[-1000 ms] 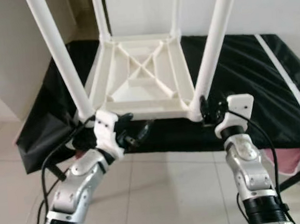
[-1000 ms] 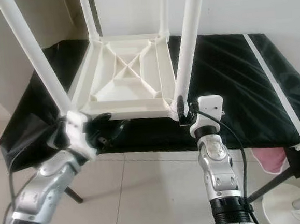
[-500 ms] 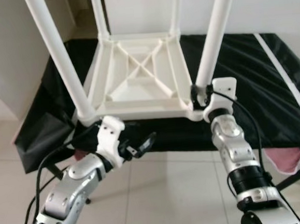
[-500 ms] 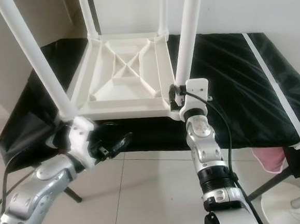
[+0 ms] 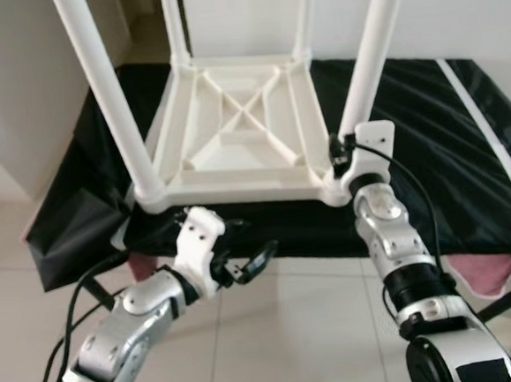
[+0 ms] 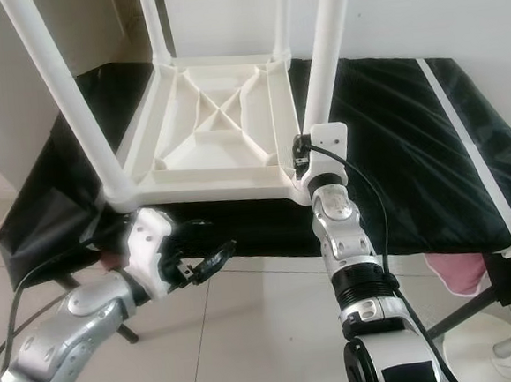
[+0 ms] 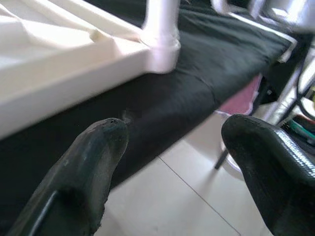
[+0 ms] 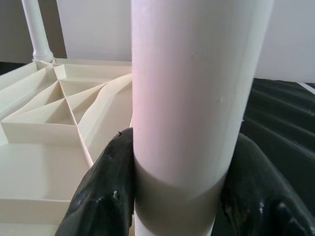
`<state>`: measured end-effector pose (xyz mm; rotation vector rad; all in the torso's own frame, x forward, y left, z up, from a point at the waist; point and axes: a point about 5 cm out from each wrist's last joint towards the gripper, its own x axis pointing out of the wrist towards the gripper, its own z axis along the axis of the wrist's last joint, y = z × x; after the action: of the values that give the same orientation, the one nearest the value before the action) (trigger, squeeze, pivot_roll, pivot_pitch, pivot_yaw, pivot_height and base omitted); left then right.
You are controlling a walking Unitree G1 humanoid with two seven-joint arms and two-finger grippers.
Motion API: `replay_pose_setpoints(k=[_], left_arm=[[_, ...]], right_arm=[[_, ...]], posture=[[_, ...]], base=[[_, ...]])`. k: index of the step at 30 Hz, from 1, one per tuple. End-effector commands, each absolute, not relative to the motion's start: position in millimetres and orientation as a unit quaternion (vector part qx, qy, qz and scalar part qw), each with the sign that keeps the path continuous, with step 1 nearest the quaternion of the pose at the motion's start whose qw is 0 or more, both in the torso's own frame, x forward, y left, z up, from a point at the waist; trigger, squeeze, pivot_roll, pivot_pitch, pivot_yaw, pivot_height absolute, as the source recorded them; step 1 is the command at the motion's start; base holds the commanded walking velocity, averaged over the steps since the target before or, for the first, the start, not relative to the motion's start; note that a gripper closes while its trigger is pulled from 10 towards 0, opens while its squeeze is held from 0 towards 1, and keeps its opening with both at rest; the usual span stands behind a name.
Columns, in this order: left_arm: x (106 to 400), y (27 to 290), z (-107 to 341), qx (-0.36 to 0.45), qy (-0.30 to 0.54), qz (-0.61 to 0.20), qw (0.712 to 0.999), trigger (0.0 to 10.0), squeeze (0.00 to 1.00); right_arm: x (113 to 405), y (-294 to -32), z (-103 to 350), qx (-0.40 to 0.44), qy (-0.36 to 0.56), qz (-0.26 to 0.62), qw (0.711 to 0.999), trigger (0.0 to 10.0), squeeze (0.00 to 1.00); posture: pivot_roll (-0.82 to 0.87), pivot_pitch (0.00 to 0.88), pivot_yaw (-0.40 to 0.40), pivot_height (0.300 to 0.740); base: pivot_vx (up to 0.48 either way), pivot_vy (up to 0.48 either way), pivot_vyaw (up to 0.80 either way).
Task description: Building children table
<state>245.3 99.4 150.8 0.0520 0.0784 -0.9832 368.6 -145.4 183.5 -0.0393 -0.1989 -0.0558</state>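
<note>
Nearest the camera, the left gripper (image 5: 244, 267) hangs over the tiled floor (image 5: 284, 330), its two black fingers (image 7: 93, 162) spread wide and holding nothing. Just above and beyond it runs the near edge of the table (image 5: 243, 148), a white plastic piece lying upside down on a black sheet (image 5: 429, 142); the gripper sits below that edge, apart from it, between the two near corners and closer to the left one.

Up and to its right, the right gripper (image 8: 179, 191) is closed around the base of the near right leg (image 5: 370, 49), one finger on each side of the white tube, just above the socket where the leg meets the table's corner. In the right wrist view the fingers (image 8: 103, 191) press against the leg on both flanks, with the ribbed underside of the table spreading away to one side.

Four legs stand up from the table's corners: the near left leg (image 5: 111, 105) beyond the left gripper, the held one, and two far legs (image 5: 173, 25) at the back corners. Crossed ribs form an X in the middle of the underside.

Past the table, the sheet stretches off to the right of the right gripper, with a pale stripe (image 5: 490, 137) running along it. Something pink (image 5: 479, 275) shows below the sheet's near right edge.
</note>
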Motion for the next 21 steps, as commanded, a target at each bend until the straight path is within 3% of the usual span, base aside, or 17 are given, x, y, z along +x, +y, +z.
replay_pose_setpoints(k=[1,16,17,18,19,21], left_arm=[[232,93,150,0.028,0.036,-0.581,0.813,10.0,0.0],[242,91,148,0.037,0.025,-0.527,0.848,10.0,0.0],[242,91,149,0.035,0.024,-0.527,0.849,10.0,0.0],[242,91,149,0.035,0.024,-0.527,0.849,10.0,0.0],[242,91,149,0.034,0.024,-0.527,0.849,10.0,0.0],[242,91,150,0.034,0.023,-0.527,0.849,10.0,0.0]], right_arm=[[370,-148,186,-0.02,-0.103,-0.031,0.994,10.0,0.0],[380,-149,214,-0.025,-0.152,-0.032,0.988,10.0,0.0],[380,-149,212,-0.023,-0.149,-0.032,0.988,10.0,0.47],[380,-149,212,-0.023,-0.149,-0.032,0.988,10.0,0.47],[380,-150,212,-0.023,-0.15,-0.034,0.988,10.0,1.0],[380,-151,211,-0.024,-0.151,-0.035,0.988,10.0,1.0]], posture=[[0.0,0.029,-0.043,0.74],[0.0,0.03,-0.045,0.74],[0.0,0.032,-0.048,0.74],[0.0,0.032,-0.048,0.74],[0.0,0.035,-0.049,0.74],[0.0,0.035,-0.049,0.74]], base=[[0.0,0.0,0.0],[0.0,0.0,0.0],[0.0,0.0,0.0],[0.0,0.0,0.0],[0.0,0.0,0.0],[0.0,0.0,0.0]])
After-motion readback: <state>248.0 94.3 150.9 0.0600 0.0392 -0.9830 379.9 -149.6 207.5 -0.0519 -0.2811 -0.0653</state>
